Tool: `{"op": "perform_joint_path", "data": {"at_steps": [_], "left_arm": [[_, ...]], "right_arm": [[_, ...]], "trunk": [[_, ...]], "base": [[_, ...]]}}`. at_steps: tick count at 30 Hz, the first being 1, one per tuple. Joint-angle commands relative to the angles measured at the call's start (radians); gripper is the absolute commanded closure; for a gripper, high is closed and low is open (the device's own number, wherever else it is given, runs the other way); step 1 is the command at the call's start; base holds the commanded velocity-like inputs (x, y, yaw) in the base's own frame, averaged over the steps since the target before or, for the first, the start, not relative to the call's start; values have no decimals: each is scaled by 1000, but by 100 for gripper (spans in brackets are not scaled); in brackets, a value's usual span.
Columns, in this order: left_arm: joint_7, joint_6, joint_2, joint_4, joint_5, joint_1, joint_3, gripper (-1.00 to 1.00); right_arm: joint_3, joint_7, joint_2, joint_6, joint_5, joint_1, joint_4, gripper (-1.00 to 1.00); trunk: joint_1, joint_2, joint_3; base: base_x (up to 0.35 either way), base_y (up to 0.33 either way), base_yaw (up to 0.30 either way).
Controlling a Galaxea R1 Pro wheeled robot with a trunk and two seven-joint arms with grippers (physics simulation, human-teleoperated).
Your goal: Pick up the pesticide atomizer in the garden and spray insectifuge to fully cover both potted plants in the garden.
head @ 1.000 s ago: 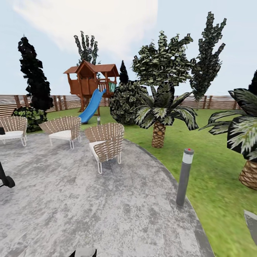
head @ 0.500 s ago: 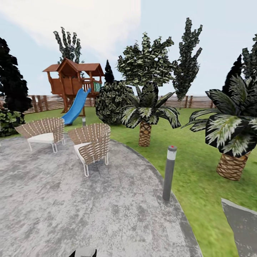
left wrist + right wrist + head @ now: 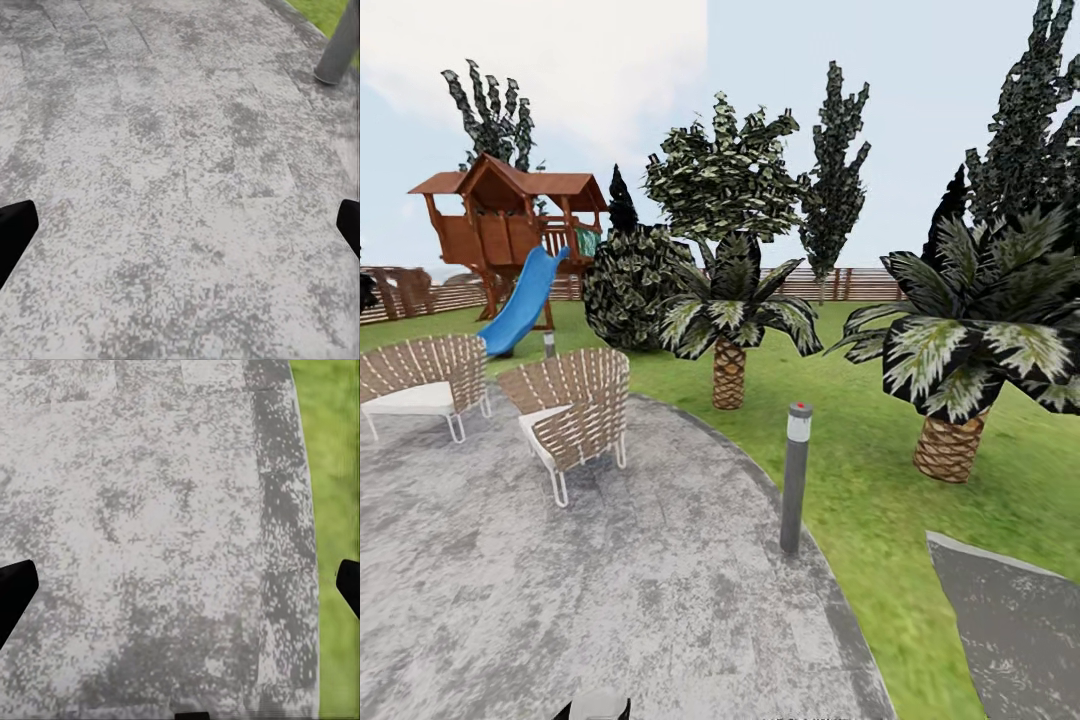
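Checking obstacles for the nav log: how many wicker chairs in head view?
2. One wicker chair stands on the paving nearest the camera; the other sits left of it, cut by the frame edge. More may lie beyond the frame.

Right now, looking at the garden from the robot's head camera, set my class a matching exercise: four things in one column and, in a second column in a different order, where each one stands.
Things
1. slide
2. lamp post
3. nearer wicker chair
4. nearest palm

Places
A. at the paving's curved edge, next to the grass
B. on the grey paving, in front of the other chair
C. on the lawn at the right, beyond a separate grey slab
D. leaning down from the wooden playhouse at the far left

Pairs: 1-D, 2-A, 3-B, 4-C
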Motion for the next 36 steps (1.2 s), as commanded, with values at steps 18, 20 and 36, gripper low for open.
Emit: {"op": "perform_joint_path", "data": {"at_steps": [18,20,36], "left_arm": [[0,-3,1,0,0,0,0,-100],[0,-3,1,0,0,-1,0,-100],[0,-3,1,0,-1,0,0,-100]], "right_arm": [[-1,0,0,-4,0,-1,1,-100],[-1,0,0,-3,0,-1,1,-100],[-2,0,0,-3,0,-1,1,-100]], "trunk": [[0,-1,-1],[0,-1,-1],[0,-1,-1]], "base": [[0,0,-270],[0,0,-275],[0,0,-277]]}}
